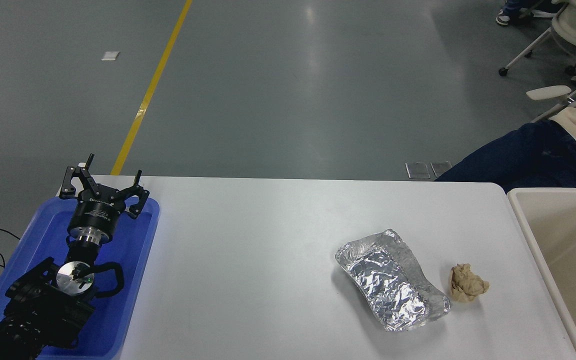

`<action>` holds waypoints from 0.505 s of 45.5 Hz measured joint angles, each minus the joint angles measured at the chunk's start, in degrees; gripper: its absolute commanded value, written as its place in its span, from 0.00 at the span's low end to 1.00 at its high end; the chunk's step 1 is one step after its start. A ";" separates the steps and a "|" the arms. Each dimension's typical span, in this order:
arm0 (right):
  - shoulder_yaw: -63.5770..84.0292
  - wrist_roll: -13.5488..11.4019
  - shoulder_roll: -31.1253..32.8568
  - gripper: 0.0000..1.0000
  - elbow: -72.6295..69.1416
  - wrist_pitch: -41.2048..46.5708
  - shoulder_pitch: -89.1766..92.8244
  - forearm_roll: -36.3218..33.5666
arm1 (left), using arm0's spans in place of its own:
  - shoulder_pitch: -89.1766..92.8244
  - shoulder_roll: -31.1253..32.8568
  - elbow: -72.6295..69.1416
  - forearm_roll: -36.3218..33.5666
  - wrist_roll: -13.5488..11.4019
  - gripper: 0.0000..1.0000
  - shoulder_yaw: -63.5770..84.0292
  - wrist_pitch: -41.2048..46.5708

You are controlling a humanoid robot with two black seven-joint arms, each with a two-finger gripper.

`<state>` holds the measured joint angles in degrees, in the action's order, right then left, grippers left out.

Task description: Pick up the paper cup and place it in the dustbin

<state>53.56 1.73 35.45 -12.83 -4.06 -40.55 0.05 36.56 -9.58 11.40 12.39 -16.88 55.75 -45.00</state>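
No paper cup shows in the head view; it is hidden or out of view. The cream-white dustbin (pixel 518 210) stands at the table's right end, cut off by the picture's edge. What I see of its inside is bare. My left gripper (pixel 113 172) is open and empty, parked over the blue tray at the lower left. My right arm and gripper are out of view.
A shallow blue tray (pixel 133 270) lies at the table's left end under my left arm. A crinkled silver foil tray (pixel 390 280) and a crumpled tan paper ball (pixel 467 283) lie right of centre. A seated person's leg (pixel 523 155) is beyond the far right corner.
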 measured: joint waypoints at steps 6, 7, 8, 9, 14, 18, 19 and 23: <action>-0.34 -0.15 -0.60 0.90 0.49 -3.39 0.68 0.09 | 0.00 0.00 0.00 0.00 0.00 1.00 0.00 0.00; -0.37 -0.16 -0.67 0.92 0.51 -3.73 0.74 0.10 | 0.00 0.00 0.00 0.00 0.00 1.00 0.00 0.00; -0.41 -0.17 -0.74 0.94 0.51 -4.08 0.79 0.10 | 0.00 0.00 0.00 0.00 0.00 1.00 0.00 0.00; -0.45 -0.20 -0.81 0.96 0.51 -4.52 0.85 0.11 | 0.00 0.00 0.00 0.00 0.00 1.00 0.00 0.00; -0.59 -0.25 -0.99 0.99 0.49 -5.61 0.87 0.14 | 0.00 0.00 0.00 0.00 0.00 1.00 0.00 0.00; -0.76 -0.28 -1.12 1.00 0.13 -6.21 0.45 0.15 | 0.00 0.00 -0.01 0.00 0.00 1.00 -0.01 0.00; -0.83 -0.28 -1.13 1.00 -0.01 -6.30 0.30 0.14 | 0.00 0.00 -0.02 0.00 0.00 1.00 -0.01 0.00; -1.36 -0.29 -0.98 1.00 -1.55 -6.54 -1.06 0.26 | 0.00 0.00 -0.02 0.00 0.00 1.00 -0.01 0.00</action>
<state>52.20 1.43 34.47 -14.37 -10.60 -41.61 0.31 36.56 -9.58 11.38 12.39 -16.87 55.75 -45.00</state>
